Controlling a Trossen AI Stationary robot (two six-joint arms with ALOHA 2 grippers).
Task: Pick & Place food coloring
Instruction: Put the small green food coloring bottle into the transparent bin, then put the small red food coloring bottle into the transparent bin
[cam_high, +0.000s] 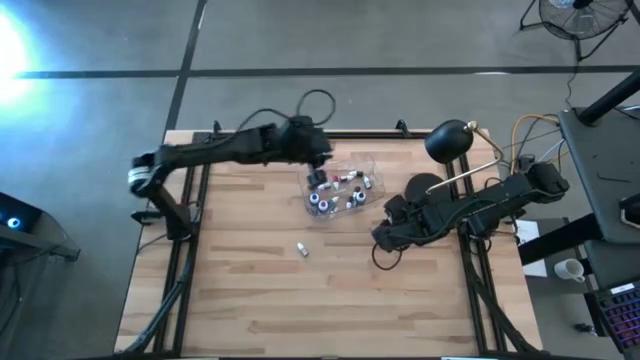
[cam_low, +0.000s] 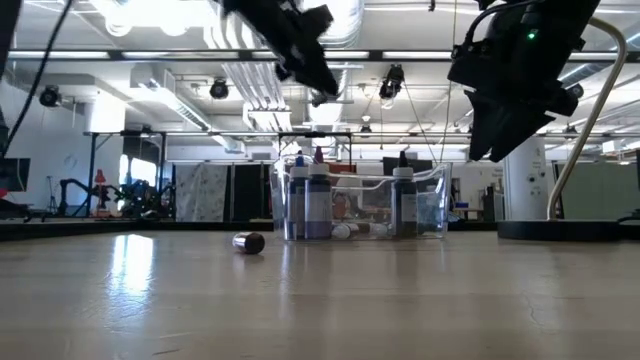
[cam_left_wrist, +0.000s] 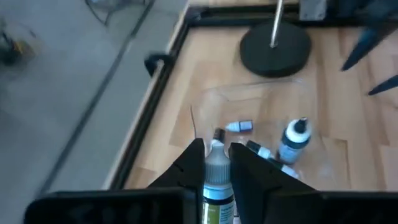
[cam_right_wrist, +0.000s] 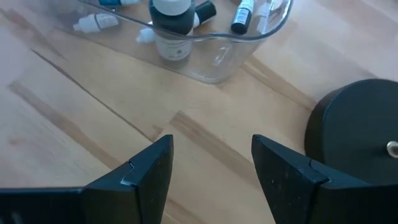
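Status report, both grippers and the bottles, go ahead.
Left gripper shut on a bottle above the tub. Right gripper open, empty. One stray bottle on table.

This is a robotics lab or workshop in a large industrial hall. In the low view, the ceiling (cam_low: 180, 90) carries exposed pipes, ducts and long strip lights, and equipment racks (cam_low: 90, 190) stand in the background. From above, a wooden table (cam_high: 330, 290) on a black metal frame stands on a grey concrete floor (cam_high: 100, 40), with a fan (cam_high: 580, 15) in the corner and loose cables (cam_high: 530, 130) beside it
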